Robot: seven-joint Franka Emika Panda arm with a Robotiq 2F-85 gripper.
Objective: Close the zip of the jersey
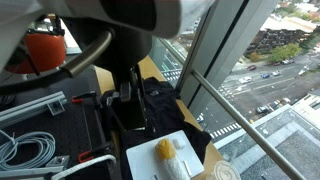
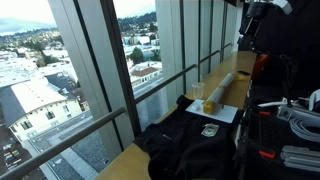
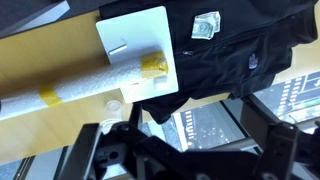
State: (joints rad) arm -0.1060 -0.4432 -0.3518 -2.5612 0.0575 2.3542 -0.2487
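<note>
Roll: a white roll with yellow tape bands lies across the wooden ledge, its right end on the tray.
Tray: the white tray lies partly on the jersey's left edge in the wrist view.
Jaws: the gripper is spread wide with nothing between its fingers, and it hangs clear above the ledge.
Banknotes: a few folded bills on the chest, just right of the tray.
Jersey: the black jersey lies crumpled on the ledge by the window, up and to the right of the jaws in the wrist view. It also shows in both exterior views.
Zip: I cannot trace it against the black folds. A small pale fleck may be the puller, but that is a guess.
Key relation: the jaws need to come down and over towards the cloth right of the banknotes. Which way the zip runs cannot be told.
In the way: the tray and roll crowd the left side, and loose folds may cover the zip.
</note>
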